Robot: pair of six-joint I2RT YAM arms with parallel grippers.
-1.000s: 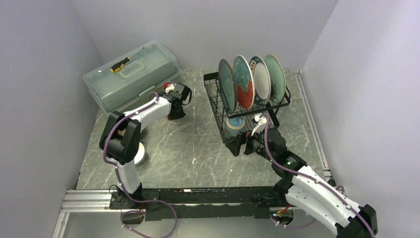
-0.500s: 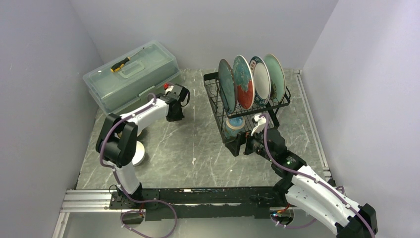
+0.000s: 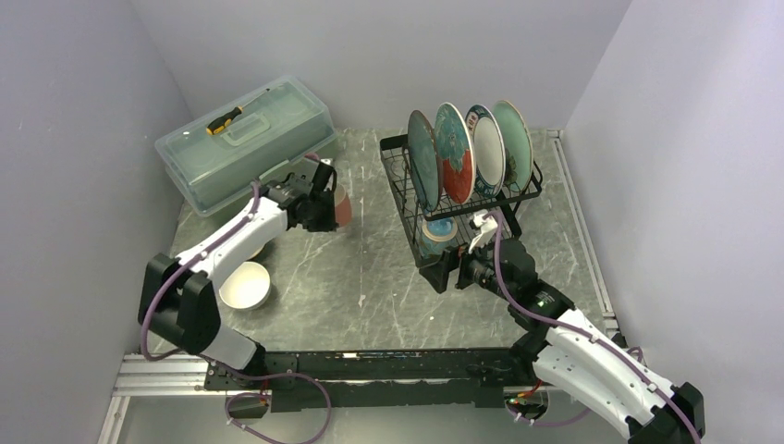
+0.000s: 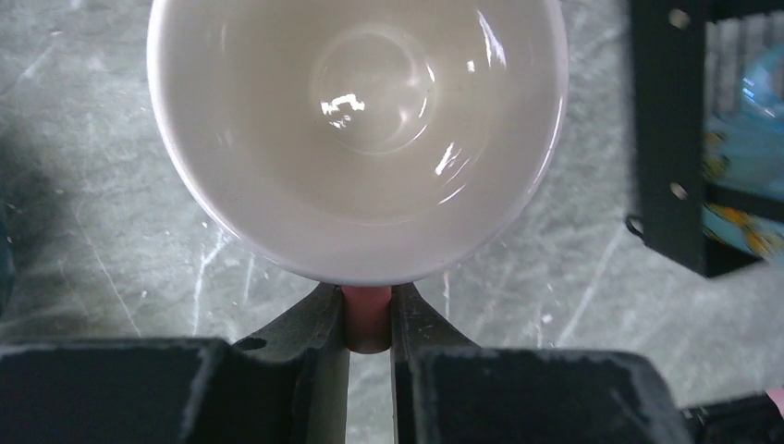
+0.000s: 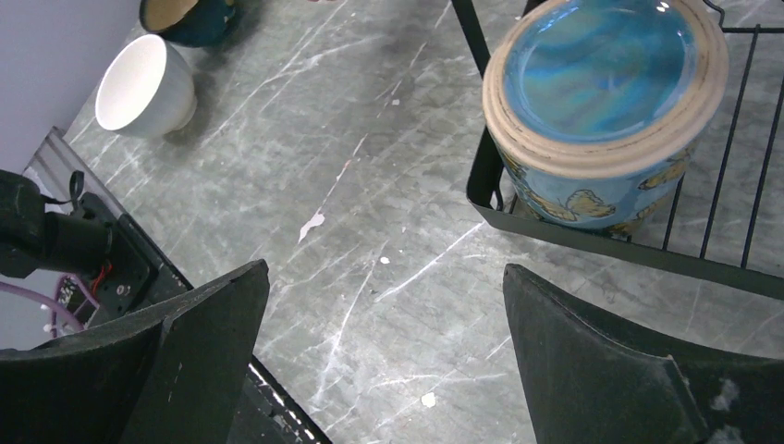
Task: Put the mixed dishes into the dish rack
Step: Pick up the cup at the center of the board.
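Note:
My left gripper (image 3: 329,205) is shut on the pink handle of the pink mug (image 3: 343,206), held left of the dish rack (image 3: 392,172). In the left wrist view the mug (image 4: 361,139) shows its white inside, and its handle sits between my fingers (image 4: 319,324). Upright in the rack's top tier stand a teal plate (image 3: 423,159), a teal-and-red plate (image 3: 454,153), a white dark-rimmed plate (image 3: 486,148) and a pale green one (image 3: 513,139). A blue tan-rimmed cup (image 5: 601,102) sits in the lower tier. My right gripper (image 5: 384,268) is open and holds nothing, at the rack's near corner (image 5: 485,199).
A white bowl (image 3: 244,285) rests on the table near my left arm's base, and a dark blue mug (image 5: 189,14) with a tan inside lies beyond it. At the back left stands a translucent green box (image 3: 268,148) with a screwdriver (image 3: 226,118) on its lid.
My left gripper closed on the pink mug's handle and rose, tipping the mug into sight. The left arm's elbow dropped left, uncovering the white bowl. The right arm stayed still.

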